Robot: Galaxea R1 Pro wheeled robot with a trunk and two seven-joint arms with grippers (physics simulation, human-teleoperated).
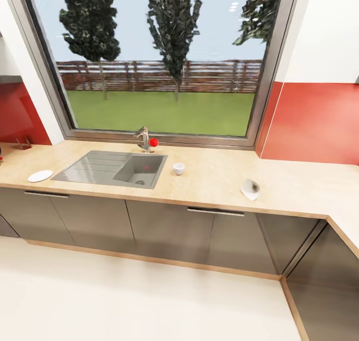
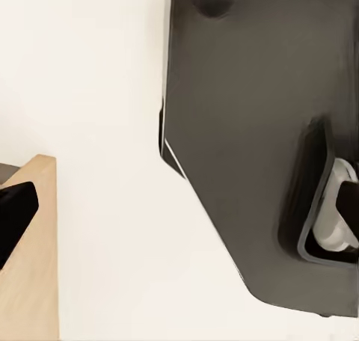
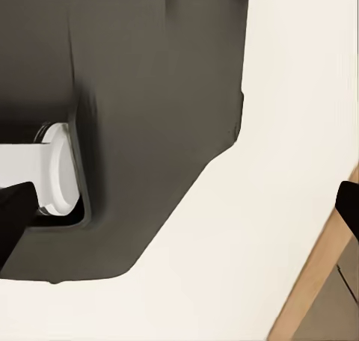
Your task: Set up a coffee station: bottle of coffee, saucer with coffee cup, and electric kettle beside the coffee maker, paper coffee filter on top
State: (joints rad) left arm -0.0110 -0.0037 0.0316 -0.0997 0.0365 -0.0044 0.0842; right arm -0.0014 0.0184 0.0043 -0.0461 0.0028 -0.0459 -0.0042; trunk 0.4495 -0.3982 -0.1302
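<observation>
1. Coffee cup (image 1: 178, 168): small, white, likely light and brittle; stands on the tabletop (image 1: 219, 174) just right of the sink (image 1: 112, 168); best taken by the rim.
2. Saucer (image 1: 40, 175): far left, near the front edge.
3. Paper coffee filter (image 1: 251, 189): flimsy, right of the cup, open room around it.
4. Claws: state cannot be told.

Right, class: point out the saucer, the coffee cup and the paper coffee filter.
saucer (image 1: 40, 176), head view, centre of plate.
coffee cup (image 1: 178, 168), head view, its white side.
paper coffee filter (image 1: 249, 189), head view, middle of paper.
</observation>
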